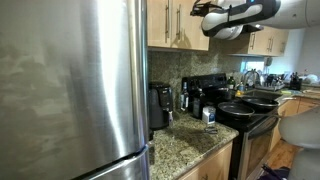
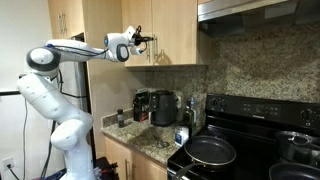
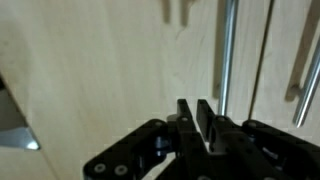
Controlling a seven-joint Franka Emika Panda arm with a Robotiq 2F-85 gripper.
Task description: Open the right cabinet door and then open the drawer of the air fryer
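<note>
My gripper (image 2: pixel 146 42) is up at the light-wood upper cabinets, close to the pair of slim silver handles where two doors meet. The right cabinet door (image 2: pixel 185 30) is closed; in an exterior view it shows as (image 1: pixel 192 38), partly behind my gripper (image 1: pixel 203 9). In the wrist view my black fingers (image 3: pixel 197 112) are shut and empty, just left of a vertical silver bar handle (image 3: pixel 225 50); another bar (image 3: pixel 302 80) shows further right. The black air fryer (image 2: pixel 166 107) stands on the granite counter below, its drawer (image 2: pixel 166 116) pushed in.
A black coffee maker (image 2: pixel 142 104) stands next to the air fryer. A black stove (image 2: pixel 250 150) carries pans (image 2: pixel 211 151). A range hood (image 2: pixel 260 10) hangs above it. A large steel fridge (image 1: pixel 70 90) fills the near side. The granite counter (image 1: pixel 190 145) holds small items.
</note>
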